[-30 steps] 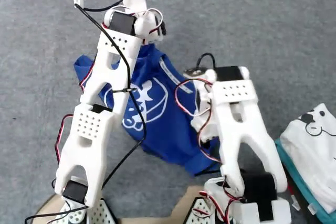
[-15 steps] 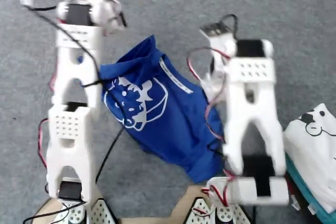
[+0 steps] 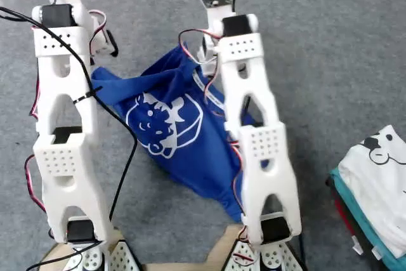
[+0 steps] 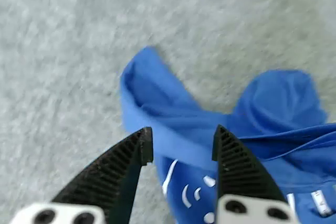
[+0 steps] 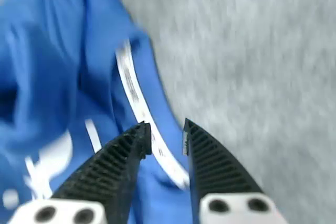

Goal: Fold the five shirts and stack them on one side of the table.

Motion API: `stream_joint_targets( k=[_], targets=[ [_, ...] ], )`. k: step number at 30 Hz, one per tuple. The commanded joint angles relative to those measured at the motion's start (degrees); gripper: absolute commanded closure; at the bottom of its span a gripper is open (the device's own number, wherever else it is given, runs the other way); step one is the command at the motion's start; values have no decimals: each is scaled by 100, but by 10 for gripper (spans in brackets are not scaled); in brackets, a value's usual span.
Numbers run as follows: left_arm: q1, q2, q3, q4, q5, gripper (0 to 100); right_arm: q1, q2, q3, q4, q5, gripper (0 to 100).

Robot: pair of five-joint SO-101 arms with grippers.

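A crumpled blue shirt (image 3: 190,147) with a white cartoon print lies in the middle of the grey table. My left gripper (image 4: 182,141) is open just above the shirt's left sleeve (image 4: 157,103); in the high view it sits at the shirt's far left corner (image 3: 106,39). My right gripper (image 5: 164,131) hovers over the collar's white neck tape (image 5: 131,90) with its fingers slightly apart and nothing held. From above, the right gripper (image 3: 205,52) is at the shirt's far edge. Folded shirts are stacked at the right edge, a white shirt (image 3: 374,179) on top.
The grey cloth-covered table (image 3: 330,49) is bare at the far right. Under the white shirt a teal shirt edge (image 3: 355,217) shows. Both arm bases stand at the near edge, with loose cables along the arms.
The left arm swung from over the shirt to its left side. The right arm stretched forward and leftward to the collar. The shirt's left sleeve lies about as it did before.
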Motion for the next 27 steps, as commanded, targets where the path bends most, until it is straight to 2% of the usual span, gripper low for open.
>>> stream_joint_targets(
  k=[1,8,15,20,23,27],
  targets=[
    [-176,-523,352,62,-114,808,-207,734,-1851,-352,-316,887],
    [-536,-426,756,-308,185,808,-242,497,-1745,-1653,-1002,887],
    [-703,180,2391,-2295,756,808,-488,787,-1745,-2048,-1055,887],
    [-888,242,2971,-3147,932,808,-497,1455,-1771,-2462,-1090,889],
    [-1099,277,3165,-3578,976,808,-286,1560,-1771,-2549,-1538,890],
    [-1169,303,3147,-3657,967,808,-13,1587,-1771,-2778,-1723,997]
  ],
)
